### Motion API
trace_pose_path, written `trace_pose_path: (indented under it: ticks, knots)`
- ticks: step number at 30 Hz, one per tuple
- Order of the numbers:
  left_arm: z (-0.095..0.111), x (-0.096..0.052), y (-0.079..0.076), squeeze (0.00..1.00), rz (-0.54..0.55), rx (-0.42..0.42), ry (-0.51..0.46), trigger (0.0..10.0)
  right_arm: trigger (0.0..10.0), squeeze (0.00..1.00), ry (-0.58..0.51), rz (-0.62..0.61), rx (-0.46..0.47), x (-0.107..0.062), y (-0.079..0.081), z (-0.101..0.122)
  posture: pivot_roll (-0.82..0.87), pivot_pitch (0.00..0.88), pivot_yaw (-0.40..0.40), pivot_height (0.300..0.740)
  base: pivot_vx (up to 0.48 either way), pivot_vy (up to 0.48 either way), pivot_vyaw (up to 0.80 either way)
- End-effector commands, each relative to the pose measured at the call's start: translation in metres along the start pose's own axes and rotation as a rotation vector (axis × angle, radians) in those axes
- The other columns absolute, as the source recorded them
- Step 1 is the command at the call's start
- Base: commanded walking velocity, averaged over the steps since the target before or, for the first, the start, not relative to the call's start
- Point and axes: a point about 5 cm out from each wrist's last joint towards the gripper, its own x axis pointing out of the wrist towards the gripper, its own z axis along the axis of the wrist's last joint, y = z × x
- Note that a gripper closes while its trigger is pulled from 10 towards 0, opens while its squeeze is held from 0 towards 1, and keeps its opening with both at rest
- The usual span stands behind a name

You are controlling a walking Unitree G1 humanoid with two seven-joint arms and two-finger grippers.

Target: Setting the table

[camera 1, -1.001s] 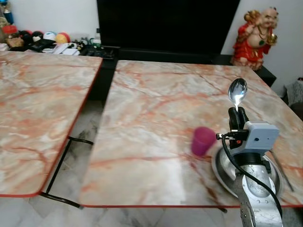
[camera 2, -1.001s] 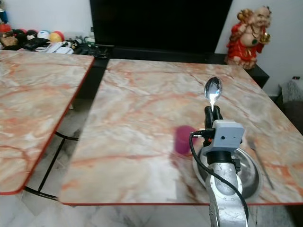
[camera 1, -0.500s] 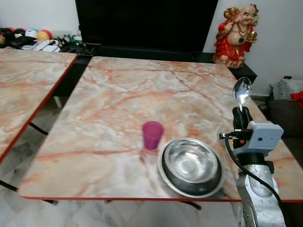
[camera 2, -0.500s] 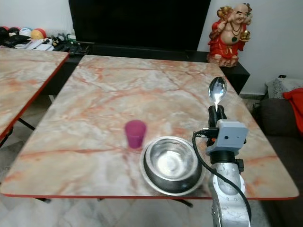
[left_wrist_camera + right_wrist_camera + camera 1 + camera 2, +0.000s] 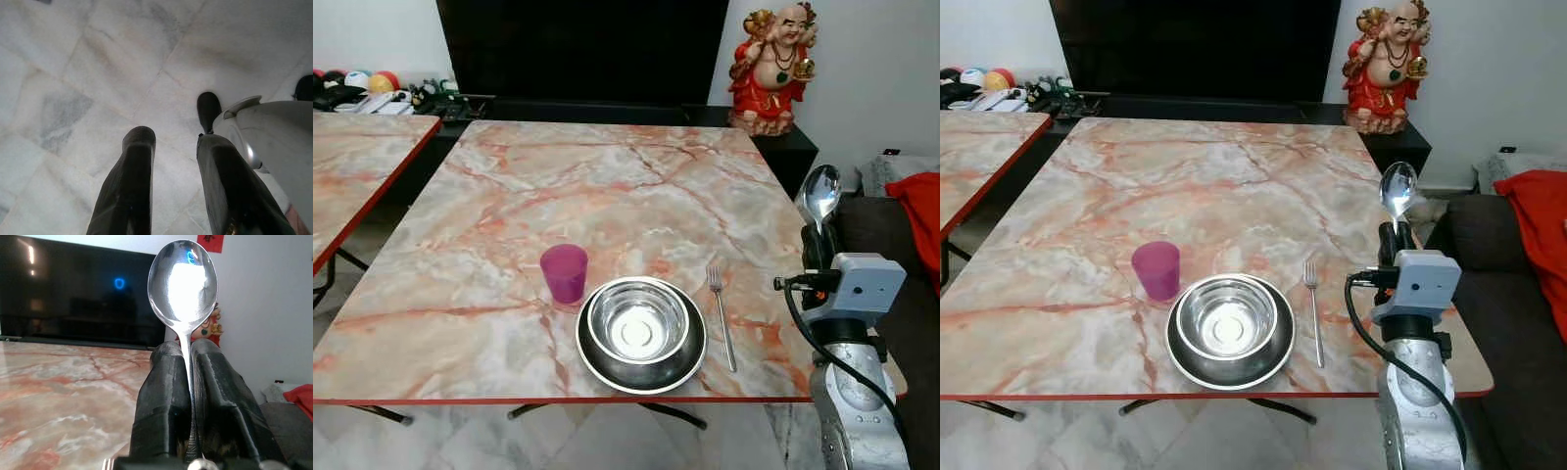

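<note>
right, the right gripper is up beside the table's right edge, its two black fingers pinched tight on the handle of a spoon, bowl end pointing forward and slightly up and catching the light. the spoon is held clear of the table, out past the edge, in front of a grey sofa with a red cloth on it.

on the marble-patterned table with its red rim, near the front edge, a steel bowl sits inside a steel plate. just to the left of them stands a pink cup, upright, close to the plate but apart from it. to the right of the plate lies a fork, tines pointing away from the robot, close beside the plate's rim.

the left gripper hangs low over a pale tiled floor, fingers parted with nothing between them.

behind the table, a dark tv screen and a red and gold statue on a black stand. a second table stands off to the left.
</note>
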Motion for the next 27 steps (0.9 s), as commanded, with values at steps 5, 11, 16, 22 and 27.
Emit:
trace_pose_path:
  ticks: [5, 11, 16, 22, 27]
  knots:
    - [-0.005, -0.001, -0.001, 0.0, -0.011, -0.011, 0.02, 10.0, 10.0, 0.0, 0.06, 0.002, -0.017, -0.003, -0.001, -0.007, -0.07, 0.089, -0.03, 0.74, 0.0, 0.0, 0.0]
    - [-0.002, 0.001, -0.009, 0.0, -0.024, -0.01, 0.026, 10.0, 10.0, 0.0, 0.192, -0.001, -0.019, -0.012, -0.005, -0.025, -0.08, 0.097, -0.034, 0.74, 0.0, 0.0, 0.0]
    - [0.0, 0.003, -0.015, 0.0, -0.035, -0.01, 0.024, 10.0, 10.0, 0.0, 0.258, 0.08, 0.013, -0.01, -0.008, -0.03, -0.08, 0.096, -0.038, 0.74, 0.0, 0.0, 0.0]
    - [0.003, 0.005, -0.024, 0.0, -0.049, -0.012, 0.018, 10.0, 10.0, 0.0, 0.432, 0.172, -0.057, -0.015, -0.015, -0.056, -0.08, 0.097, -0.042, 0.74, 0.0, 0.0, 0.0]
    - [0.002, 0.005, -0.025, 0.0, -0.05, 0.002, 0.021, 10.0, 10.0, 0.0, 0.461, 0.145, -0.011, -0.014, -0.017, -0.059, -0.08, 0.097, -0.042, 0.74, 0.0, 0.0, 0.0]
